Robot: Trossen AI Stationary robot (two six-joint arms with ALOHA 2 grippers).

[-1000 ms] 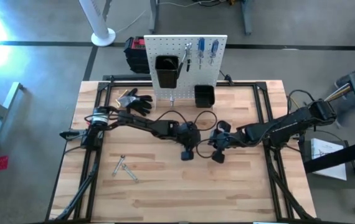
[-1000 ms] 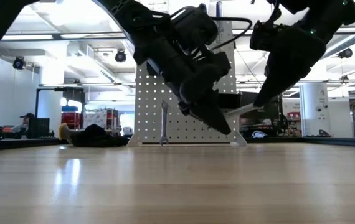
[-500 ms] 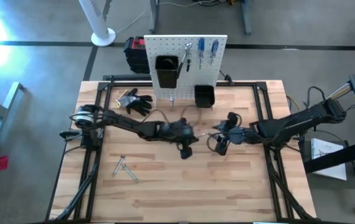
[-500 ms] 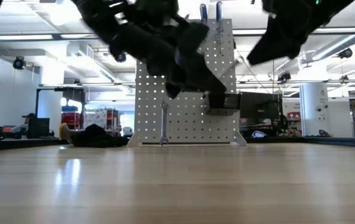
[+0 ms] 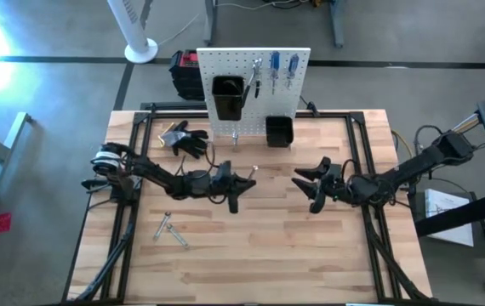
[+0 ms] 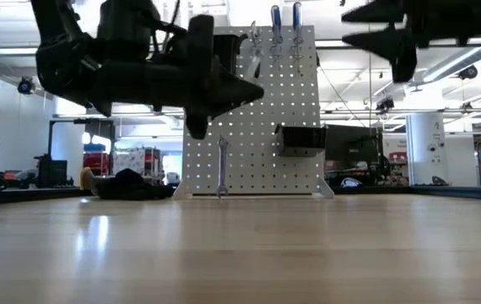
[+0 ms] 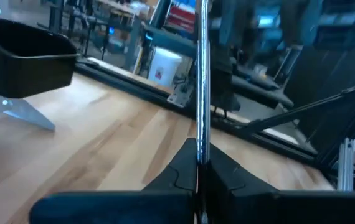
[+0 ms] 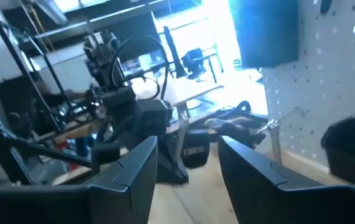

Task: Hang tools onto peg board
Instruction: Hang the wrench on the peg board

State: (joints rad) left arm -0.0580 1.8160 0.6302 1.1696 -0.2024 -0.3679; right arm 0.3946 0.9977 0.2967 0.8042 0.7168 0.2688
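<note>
left gripper [image 5: 244, 178]: clenched on a slim silver wrench [image 7: 201, 81], above the bench [image 5: 251, 263] middle;
right gripper [image 5: 304, 182]: released, nothing held, towards the bench's right edge;
peg board [image 5: 239, 66]: upright at the far edge

The light wooden counter [image 5: 310, 246] carries the upright peg board [image 5: 251, 85] at twelve o'clock, black gloves [image 5: 185, 138] at ten o'clock, and slim silver tools [image 5: 171, 229] at eight o'clock.
</note>
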